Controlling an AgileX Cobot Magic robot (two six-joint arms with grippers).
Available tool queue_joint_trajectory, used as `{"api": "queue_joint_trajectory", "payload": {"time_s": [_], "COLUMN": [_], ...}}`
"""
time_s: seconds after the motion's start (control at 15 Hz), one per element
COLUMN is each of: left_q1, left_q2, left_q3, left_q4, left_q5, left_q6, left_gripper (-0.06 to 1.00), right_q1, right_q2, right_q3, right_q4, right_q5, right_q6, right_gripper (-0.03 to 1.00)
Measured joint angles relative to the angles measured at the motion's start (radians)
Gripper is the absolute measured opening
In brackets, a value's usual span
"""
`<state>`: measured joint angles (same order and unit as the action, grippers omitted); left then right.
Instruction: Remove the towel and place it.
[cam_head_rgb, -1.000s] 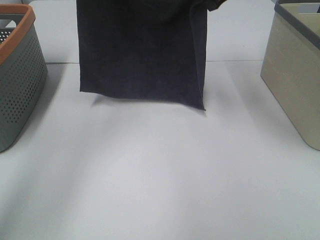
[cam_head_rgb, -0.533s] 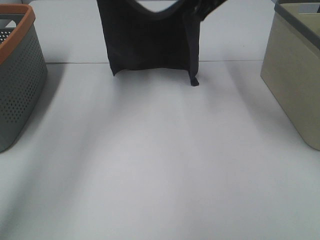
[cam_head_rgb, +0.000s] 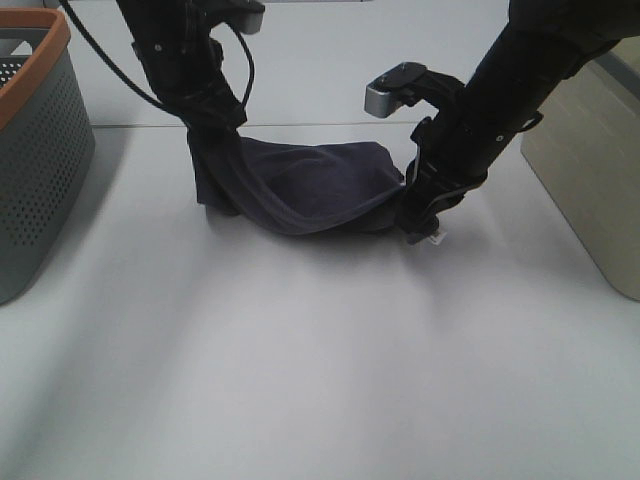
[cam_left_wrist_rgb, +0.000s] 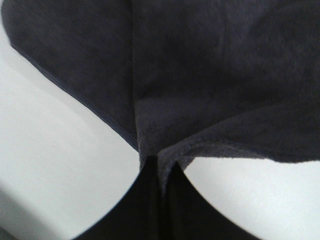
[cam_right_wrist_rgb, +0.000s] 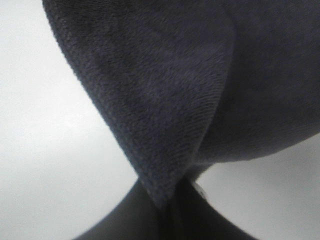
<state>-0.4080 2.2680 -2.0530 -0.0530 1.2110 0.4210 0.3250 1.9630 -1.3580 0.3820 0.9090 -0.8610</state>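
Pinching the towel (cam_head_rgb: 310, 185) at two ends, in the upper middle of the exterior high frame. Gripping one end with the left gripper (cam_head_rgb: 207, 125), upper left of centre, jaws pressed together on the dark cloth. Letting a bunched fold drop straight down from that grip to the white table (cam_head_rgb: 320, 380). Gripping the opposite end with the right gripper (cam_head_rgb: 418, 212), right of centre and low over the table, jaws likewise clamped tight on the cloth. Letting the middle of the towel sag between both grips in a shallow hammock curve, lower edge on or just above the tabletop; cannot tell which. Showing a small white tag (cam_head_rgb: 436, 239) just below the right gripper, at the corner held there. Showing, in the left wrist view, two dark fingers (cam_left_wrist_rgb: 135, 212) meeting at bottom centre of the frame, squeezing the towel's hem between them, with cloth fanning out across the upper half. Showing much the same in the right wrist view: fingers (cam_right_wrist_rgb: 130, 215) closing at bottom centre on a stitched corner, with cloth spreading toward the upper right and pale table on either side. Hanging well apart from a grey-green perforated basket (cam_head_rgb: 40, 160) with an orange rim at the left edge of the exterior frame. Hanging apart, too, from a beige bin (cam_head_rgb: 585, 160) with a dark rim at the right edge.
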Motion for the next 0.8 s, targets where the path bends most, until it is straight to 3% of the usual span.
{"api": "queue_joint_trajectory", "payload": {"time_s": [0.07,0.2,0.6,0.8], "left_q1": [0.000,0.005,0.010,0.010], "left_q2": [-0.021,-0.095,-0.184,-0.184], "left_q3": [0.134,0.259,0.541,0.599], "left_q4": [-0.009,-0.008,-0.016,-0.018], "left_q5": [0.000,0.002,0.003,0.003], "left_q6": [0.016,0.058,0.119,0.123], "left_gripper": [0.00,0.00,0.00,0.00], "right_q1": [0.000,0.000,0.000,0.001], "right_q2": [0.022,0.027,0.028,0.029], "right_q3": [0.000,0.000,0.000,0.000], "right_q4": [0.001,-0.002,0.001,0.027], "right_q5": [0.137,0.226,0.242,0.248], "right_q6": [0.060,0.090,0.117,0.118], "right_gripper": [0.02,0.02,0.02,0.07]}}
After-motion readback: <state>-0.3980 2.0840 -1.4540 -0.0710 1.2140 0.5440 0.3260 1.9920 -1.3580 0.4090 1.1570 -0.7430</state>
